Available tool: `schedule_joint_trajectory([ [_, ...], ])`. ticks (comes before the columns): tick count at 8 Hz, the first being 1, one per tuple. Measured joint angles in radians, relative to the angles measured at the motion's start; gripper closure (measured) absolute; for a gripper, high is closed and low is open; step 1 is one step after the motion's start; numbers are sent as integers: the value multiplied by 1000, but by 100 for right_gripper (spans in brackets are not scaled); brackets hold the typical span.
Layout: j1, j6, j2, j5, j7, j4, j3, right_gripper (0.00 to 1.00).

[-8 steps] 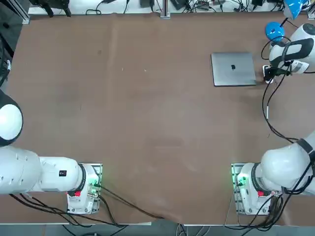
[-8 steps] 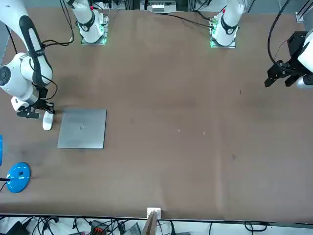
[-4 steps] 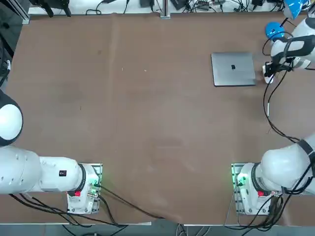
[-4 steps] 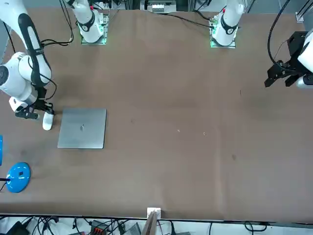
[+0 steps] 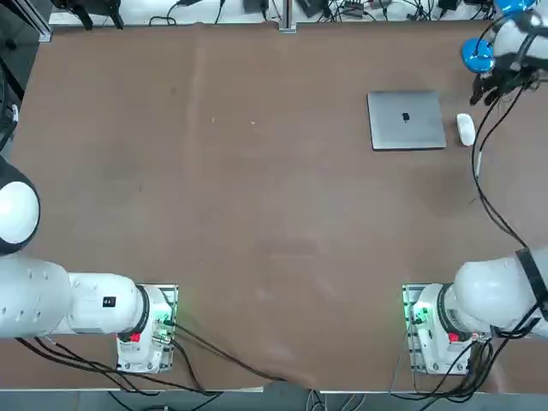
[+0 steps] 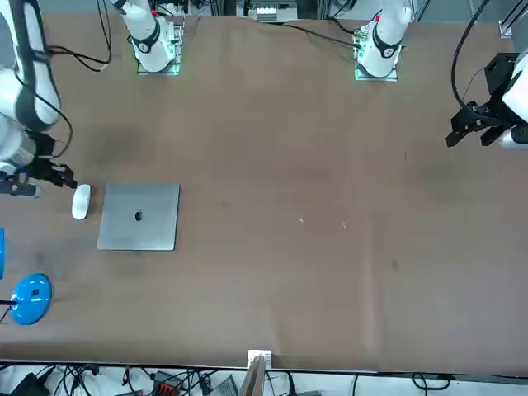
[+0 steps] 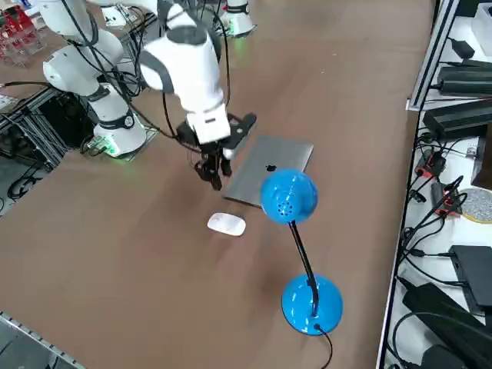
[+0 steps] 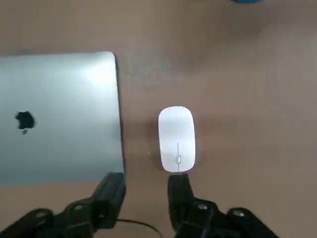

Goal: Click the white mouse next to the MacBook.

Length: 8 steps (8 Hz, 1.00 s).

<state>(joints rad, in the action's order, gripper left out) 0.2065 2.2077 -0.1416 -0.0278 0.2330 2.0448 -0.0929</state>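
Top, mouse: (image 5: 466, 129) just beside the MacBook (image 5: 407, 120); we move away from it.
Side, gripper: (image 7: 217, 171) raised; we lift it away.
Wrist, fingers: (image 8: 113, 191) spread, nothing between; we open them after pressing the mouse's button end.

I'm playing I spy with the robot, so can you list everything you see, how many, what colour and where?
white mouse: one, white, on the table beside the laptop
laptop: one, grey with a dark logo, closed, on the table
lamp: one, blue with a dark stem, standing on the table near the laptop
table: one, brown, under everything
cables: several, black, by the arms and along the table's far edge
robot arms: two, white and black, one at each side of the table
right gripper: one, black, above the table near the mouse, jaws open
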Motion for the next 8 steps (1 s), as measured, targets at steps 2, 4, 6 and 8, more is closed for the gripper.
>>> schedule_joint_trajectory([
  [2,-38,-176,43,0,-25,-121,2,5],
  [4,-76,-318,82,2,-30,-227,4,0],
  [6,-120,-452,119,2,-44,-318,9,0],
  [8,-158,-588,140,2,-88,-406,12,0],
])
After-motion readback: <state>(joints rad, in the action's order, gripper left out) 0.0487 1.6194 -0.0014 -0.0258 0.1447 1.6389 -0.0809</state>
